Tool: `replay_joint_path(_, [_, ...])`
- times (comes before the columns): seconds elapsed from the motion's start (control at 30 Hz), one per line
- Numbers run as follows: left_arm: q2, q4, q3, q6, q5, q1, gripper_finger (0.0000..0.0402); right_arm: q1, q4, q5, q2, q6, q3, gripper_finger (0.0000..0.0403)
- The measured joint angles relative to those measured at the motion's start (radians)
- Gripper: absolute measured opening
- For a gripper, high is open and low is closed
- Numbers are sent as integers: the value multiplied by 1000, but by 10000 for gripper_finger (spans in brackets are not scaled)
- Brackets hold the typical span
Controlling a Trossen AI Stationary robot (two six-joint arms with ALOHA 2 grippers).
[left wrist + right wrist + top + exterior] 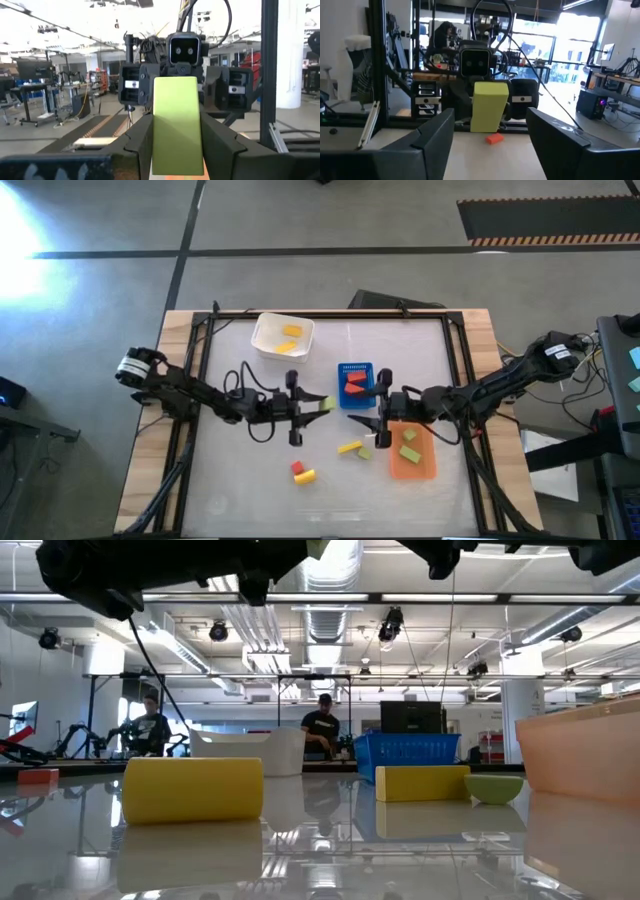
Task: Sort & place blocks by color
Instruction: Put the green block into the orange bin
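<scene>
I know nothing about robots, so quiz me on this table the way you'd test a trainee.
1. True or false: the left hand is shut on a light green block.
2. Which container holds red blocks? A: the white tub. B: the blue tray. C: the orange tray.
3. Fill in the blank: the right hand has its fingers ____ and holds nothing.

Key: 1 true; 2 B; 3 open.
</scene>
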Motion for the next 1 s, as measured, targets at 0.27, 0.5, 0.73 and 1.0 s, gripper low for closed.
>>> replay_joint_path(0.27, [64, 2, 70, 29, 5, 0, 112, 0, 6, -7, 0, 1, 11, 246])
replay_joint_path(0.5, [148, 43, 140, 56, 6, 0, 112, 0, 8, -11, 0, -5, 11, 247])
replay_joint_path(0.73, [205, 63, 194, 56, 5, 0, 112, 0, 11, -30, 0, -9, 11, 247])
replay_joint_path(1.0, [208, 73, 219, 56, 40, 0, 112, 0, 17, -32, 0, -36, 10, 229])
